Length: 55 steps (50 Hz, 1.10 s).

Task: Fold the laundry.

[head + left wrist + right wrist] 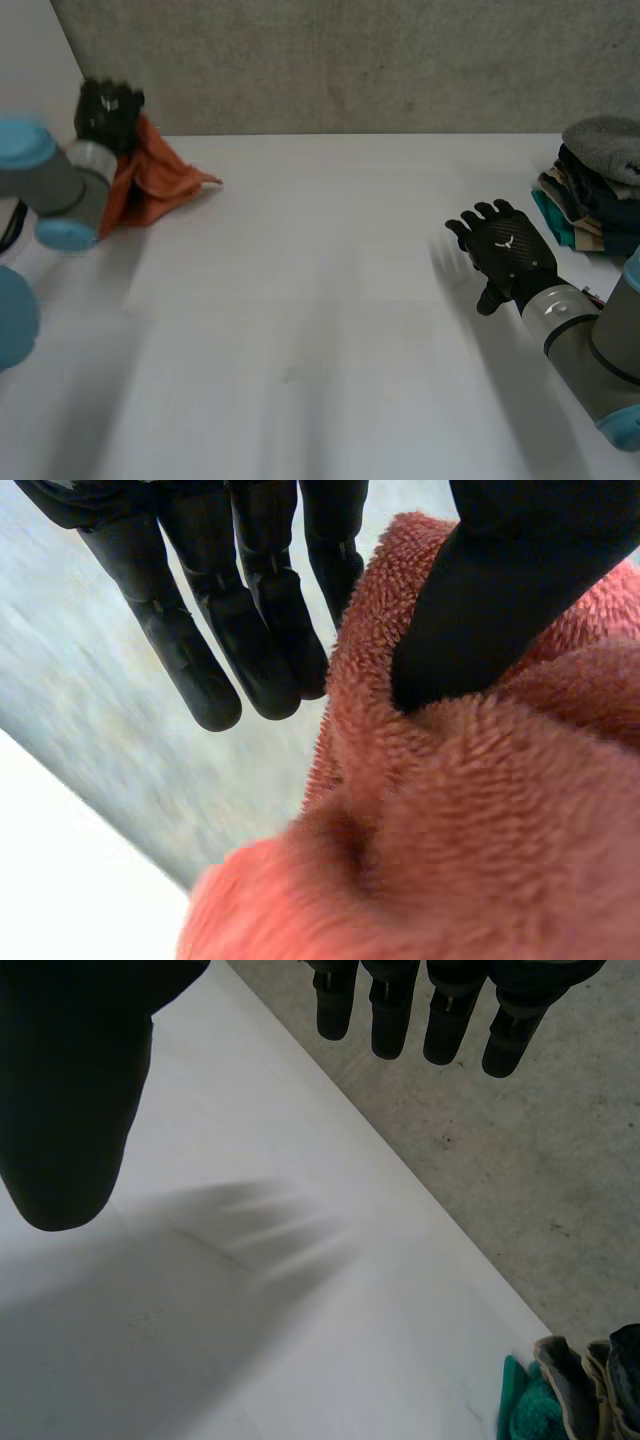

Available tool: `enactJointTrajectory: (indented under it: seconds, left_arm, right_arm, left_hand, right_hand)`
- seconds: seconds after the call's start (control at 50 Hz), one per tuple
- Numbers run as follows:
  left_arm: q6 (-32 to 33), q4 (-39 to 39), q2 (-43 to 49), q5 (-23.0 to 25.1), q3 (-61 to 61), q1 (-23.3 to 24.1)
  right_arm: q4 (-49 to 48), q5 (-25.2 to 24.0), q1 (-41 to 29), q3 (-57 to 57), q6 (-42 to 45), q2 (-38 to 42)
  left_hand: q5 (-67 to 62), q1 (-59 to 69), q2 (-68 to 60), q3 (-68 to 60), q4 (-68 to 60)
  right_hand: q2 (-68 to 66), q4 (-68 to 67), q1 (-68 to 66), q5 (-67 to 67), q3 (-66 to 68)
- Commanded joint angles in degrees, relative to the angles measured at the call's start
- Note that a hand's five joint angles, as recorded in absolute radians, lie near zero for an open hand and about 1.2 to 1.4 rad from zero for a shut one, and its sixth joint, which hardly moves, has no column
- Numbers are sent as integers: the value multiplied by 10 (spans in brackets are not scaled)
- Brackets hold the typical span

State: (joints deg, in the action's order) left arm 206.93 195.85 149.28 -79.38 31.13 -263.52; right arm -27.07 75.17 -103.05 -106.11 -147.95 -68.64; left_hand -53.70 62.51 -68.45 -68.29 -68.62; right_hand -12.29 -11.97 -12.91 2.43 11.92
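One orange towel (158, 182) in left hand (108, 110)

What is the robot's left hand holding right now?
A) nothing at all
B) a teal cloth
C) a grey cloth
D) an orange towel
D: the left hand holds the orange towel up at the far corner of the table, and its wrist view shows the thumb pressed into the cloth. The right hand hangs open over the table, holding nothing.
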Motion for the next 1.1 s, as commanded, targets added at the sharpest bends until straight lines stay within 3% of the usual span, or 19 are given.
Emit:
enactJointTrajectory:
  seconds: [0.02,0.12,0.16,0.26,0.28,0.34,0.44,0.5,0.58,0.72,0.8,0.84,0.92,0.96,1.1]
  left_arm:
    - [-165,16,-276,-10,200,77]
    - [-188,8,-346,-10,296,140]
    - [-189,-8,-352,-13,328,186]
    - [-193,-71,-322,-24,356,281]
    - [-194,-88,-293,-32,351,315]
    - [-194,-101,-243,-46,338,360]
    - [-190,-114,-151,-96,288,389]
    - [-188,-128,-142,-130,283,392]
    - [-189,-140,-191,-145,293,384]
    - [-183,-134,-319,-135,400,296]
    - [-135,-120,-339,-73,444,210]
    - [-82,-117,-329,-12,457,156]
    - [15,-113,-287,82,462,82]
    - [70,-115,-248,117,451,49]
    - [158,-119,-145,161,386,21]
  right_arm:
    - [1,1,1,-2,-1,-8]
    - [7,3,6,-2,-4,-26]
    - [8,3,7,-2,-8,-35]
    - [17,6,23,-2,-13,-58]
    - [19,8,26,-2,-13,-60]
    - [30,20,30,-1,-13,-62]
    - [40,42,29,2,-13,-62]
    - [44,49,29,4,-14,-62]
    - [65,48,29,6,-13,-79]
    - [214,44,24,36,-9,-120]
    - [344,37,25,59,-3,-122]
    - [380,33,22,62,1,-126]
    - [386,4,24,39,30,-135]
    - [375,-19,29,11,72,-135]
    - [324,-43,29,-52,153,-132]
  left_hand:
    - [-163,175,-115,-117,-114]
    - [-163,175,-115,-117,-114]
    - [-163,175,-115,-117,-114]
    - [-163,175,-115,-117,-114]
    - [-163,175,-115,-117,-114]
    - [-163,175,-115,-117,-114]
    - [372,-361,420,418,422]
    - [496,-484,543,542,545]
    - [500,-488,547,545,549]
    - [488,-476,535,534,537]
    - [449,-437,497,495,498]
    - [432,-420,480,478,482]
    - [377,-365,424,423,426]
    - [358,-346,406,404,408]
    - [335,-323,382,381,384]
  right_hand:
    - [23,20,29,-24,-19]
    - [23,20,29,-24,-19]
    - [23,20,29,-24,-19]
    - [23,20,29,-24,-19]
    - [23,20,29,-24,-19]
    - [23,20,29,-24,-19]
    - [23,20,29,-24,-19]
    - [23,20,29,-24,-19]
    - [23,20,29,-24,-19]
    - [23,20,29,-24,-19]
    - [23,20,29,-24,-19]
    - [23,20,29,-24,-19]
    - [23,20,29,-24,-19]
    - [-38,-41,-32,37,42]
    - [-67,-70,-61,66,71]
